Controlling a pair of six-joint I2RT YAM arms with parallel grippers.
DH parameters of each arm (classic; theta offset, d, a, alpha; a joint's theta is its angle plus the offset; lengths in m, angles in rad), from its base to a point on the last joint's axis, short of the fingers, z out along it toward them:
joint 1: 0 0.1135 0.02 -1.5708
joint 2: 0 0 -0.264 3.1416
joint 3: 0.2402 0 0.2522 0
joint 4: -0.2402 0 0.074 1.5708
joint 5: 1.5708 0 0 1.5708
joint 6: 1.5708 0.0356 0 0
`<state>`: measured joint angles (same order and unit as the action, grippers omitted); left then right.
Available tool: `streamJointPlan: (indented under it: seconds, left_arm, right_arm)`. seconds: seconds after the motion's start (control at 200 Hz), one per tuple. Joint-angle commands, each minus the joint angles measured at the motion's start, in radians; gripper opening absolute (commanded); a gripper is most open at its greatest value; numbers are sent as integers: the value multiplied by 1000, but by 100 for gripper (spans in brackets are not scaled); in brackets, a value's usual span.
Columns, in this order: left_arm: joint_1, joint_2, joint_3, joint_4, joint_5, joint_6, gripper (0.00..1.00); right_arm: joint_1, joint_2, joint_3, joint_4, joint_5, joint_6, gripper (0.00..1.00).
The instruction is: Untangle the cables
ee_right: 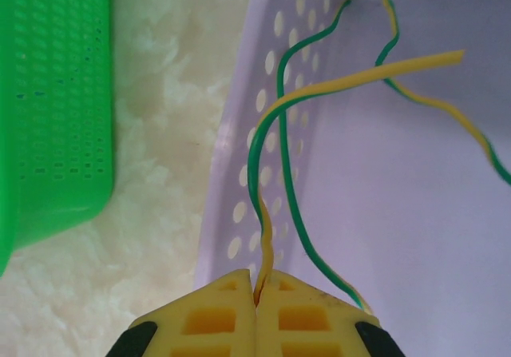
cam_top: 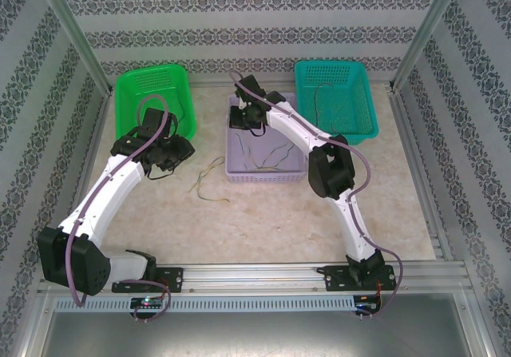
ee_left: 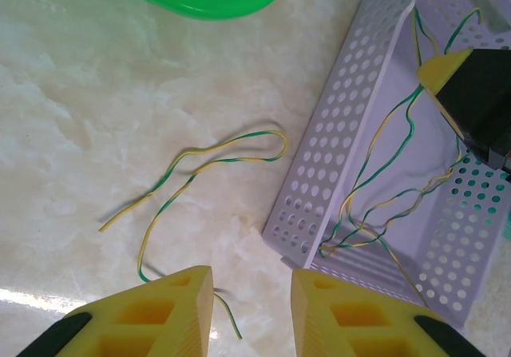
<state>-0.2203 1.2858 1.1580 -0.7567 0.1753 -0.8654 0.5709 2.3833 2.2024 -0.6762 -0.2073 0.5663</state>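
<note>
One green basket, one lavender basket, one teal basket, one loose cable, several tangled cables

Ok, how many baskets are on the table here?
3. A green basket at the far left, a lavender basket in the middle holding yellow-green cables, and a teal basket at the far right. None seems hidden.

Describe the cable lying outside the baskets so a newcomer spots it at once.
Find the lilac basket mid-table. Just left of its near corner, on bare marble, lies a thin yellow-green cable bent into a loose hairpin. Unlike the other cables, it sits in no basket.
</note>
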Motion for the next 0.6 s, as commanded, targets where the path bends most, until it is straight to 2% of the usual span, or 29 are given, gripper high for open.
streamJointPlan:
  seconds: [0.0,0.185,0.4,0.51,0.6]
  left_arm:
    - [12,-1,-7,-13,3,-10,32]
    - [12,-11,-12,-15,7,-15,32]
    - [12,-19,-13,-19,6,-20,32]
    - [13,-20,-20,-22,4,-25,33]
    - [12,-21,-37,-35,7,-53,37]
  right_arm:
    - [-11,27,-12,22,-85,51,0]
    - [-25,62,-18,22,-117,84,0]
    - [-26,40,-2,-1,-94,60,32]
    - [-26,2,-10,-9,-67,44,40]
    - [-25,-35,-12,-17,-43,31,45]
